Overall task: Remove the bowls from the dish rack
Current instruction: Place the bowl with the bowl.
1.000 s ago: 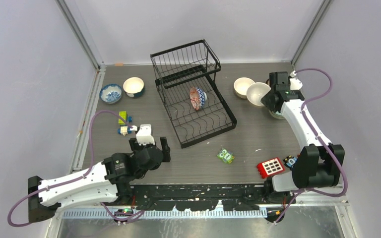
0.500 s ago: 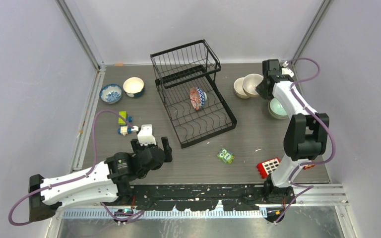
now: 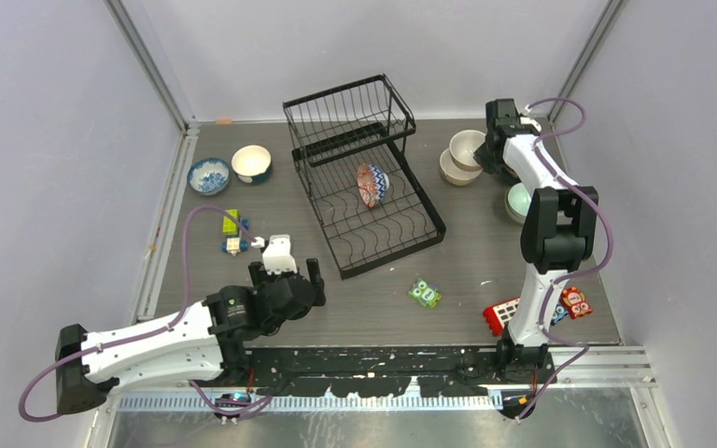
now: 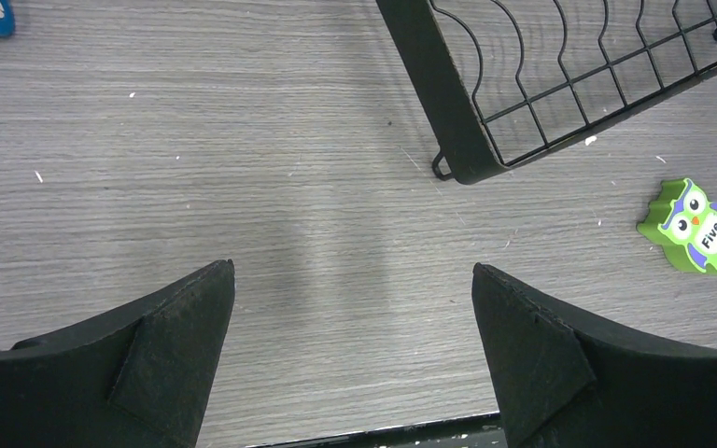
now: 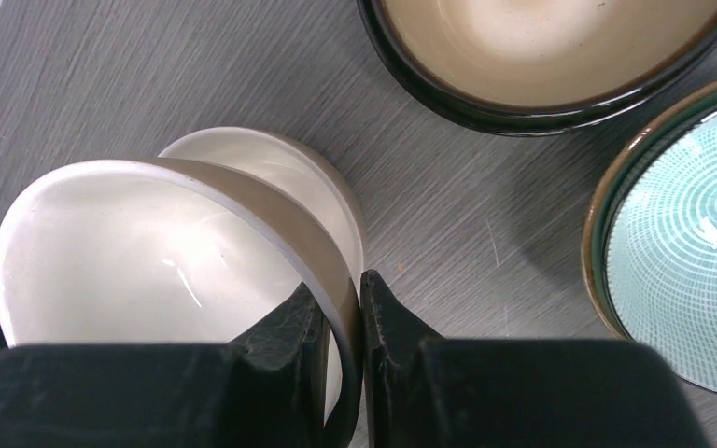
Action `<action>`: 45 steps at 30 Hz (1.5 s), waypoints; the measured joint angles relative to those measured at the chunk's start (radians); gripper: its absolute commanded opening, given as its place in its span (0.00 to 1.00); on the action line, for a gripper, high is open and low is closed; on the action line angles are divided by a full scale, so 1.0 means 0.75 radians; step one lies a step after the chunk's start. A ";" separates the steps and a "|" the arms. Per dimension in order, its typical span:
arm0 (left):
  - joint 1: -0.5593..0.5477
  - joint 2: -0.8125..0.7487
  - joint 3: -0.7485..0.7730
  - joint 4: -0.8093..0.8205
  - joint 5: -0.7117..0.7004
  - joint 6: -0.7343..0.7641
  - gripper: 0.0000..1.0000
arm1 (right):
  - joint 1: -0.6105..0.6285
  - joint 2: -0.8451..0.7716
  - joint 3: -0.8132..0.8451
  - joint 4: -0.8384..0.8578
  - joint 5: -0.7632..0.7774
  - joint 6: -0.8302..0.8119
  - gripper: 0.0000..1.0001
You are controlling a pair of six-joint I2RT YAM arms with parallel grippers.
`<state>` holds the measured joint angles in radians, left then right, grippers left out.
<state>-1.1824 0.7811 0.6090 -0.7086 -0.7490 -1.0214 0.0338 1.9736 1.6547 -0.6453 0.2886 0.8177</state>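
Cream bowl (image 5: 140,252) rim in right hand (image 5: 339,291)

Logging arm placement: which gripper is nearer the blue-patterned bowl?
Left. The left gripper, open, is right of the blue-patterned bowl, toward the near edge; the right gripper, shut on a cream bowl, is right of the dish rack.

The cream bowl (image 5: 149,252) pinched in the right pincer (image 5: 341,285) hides most of a 2nd cream bowl (image 5: 285,173) just beyond it. Above the pincer a dark-rimmed bowl (image 5: 541,56), and to its right a mint bowl (image 5: 691,233), run off the picture's edges.
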 measured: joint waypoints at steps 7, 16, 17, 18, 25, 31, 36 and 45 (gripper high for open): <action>0.000 0.002 0.000 0.002 -0.002 0.001 1.00 | -0.001 0.075 0.105 -0.059 -0.011 -0.004 0.09; 0.000 0.018 0.000 0.005 -0.002 0.001 1.00 | 0.000 0.138 0.189 -0.110 -0.030 -0.015 0.11; 0.000 0.019 0.000 0.007 -0.002 0.001 1.00 | -0.001 0.144 0.190 -0.114 -0.034 -0.015 0.11; 0.000 0.019 0.000 0.010 -0.002 0.001 1.00 | 0.000 0.149 0.190 -0.121 -0.038 -0.015 0.11; 0.000 0.048 0.000 0.029 0.003 0.004 1.00 | -0.001 0.180 0.197 -0.143 -0.069 -0.019 0.13; 0.000 0.050 0.000 0.042 0.003 0.004 1.00 | 0.000 0.182 0.215 -0.151 -0.080 -0.023 0.18; 0.000 0.050 -0.001 0.043 0.003 0.004 1.00 | 0.000 0.197 0.219 -0.162 -0.094 -0.023 0.20; 0.000 0.050 -0.015 0.046 0.003 0.003 1.00 | 0.002 0.241 0.227 -0.159 -0.124 -0.019 0.27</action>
<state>-1.1824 0.8185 0.5976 -0.6739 -0.7471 -1.0195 0.0353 2.1544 1.8248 -0.7643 0.1959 0.8036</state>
